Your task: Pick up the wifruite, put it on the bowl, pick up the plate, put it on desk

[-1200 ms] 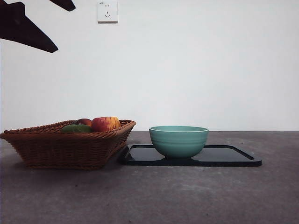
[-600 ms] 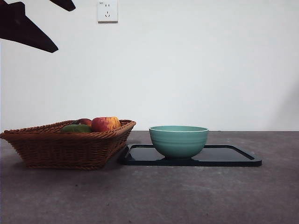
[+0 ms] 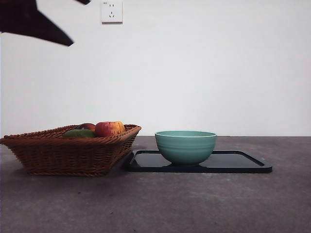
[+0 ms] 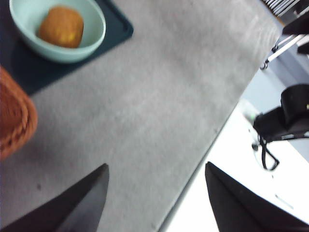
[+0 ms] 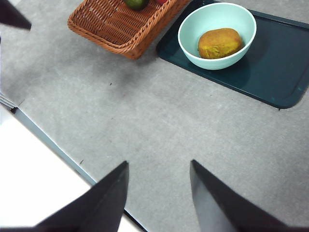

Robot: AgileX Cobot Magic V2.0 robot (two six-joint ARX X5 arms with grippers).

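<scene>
Wifruite [image 5: 219, 43] lies in the bowl [image 5: 190, 38], far from both grippers, left [image 4: 154, 193] and right [image 5: 159, 193], spread and empty; plate [image 5: 280, 67] unmoved.

Even, soft, diffuse light throughout; no hard glare. Front view sharp and level, wall [image 3: 204, 73] bright white, desk [image 3: 194, 204] dim and mottled, faint shadow under basket [image 3: 68, 150] and tray [image 3: 243, 165]. Dark silhouette of an arm tip [image 3: 34, 22] at top corner, underexposed, no detail. Left wrist view smeared by motion blur, bowl [image 4: 96, 36] edges soft, pale floor beyond desk edge overexposed. Right wrist view crisp, soft shadow beside basket, dull sheen on tray, bright washed-out corner past the desk edge.
</scene>
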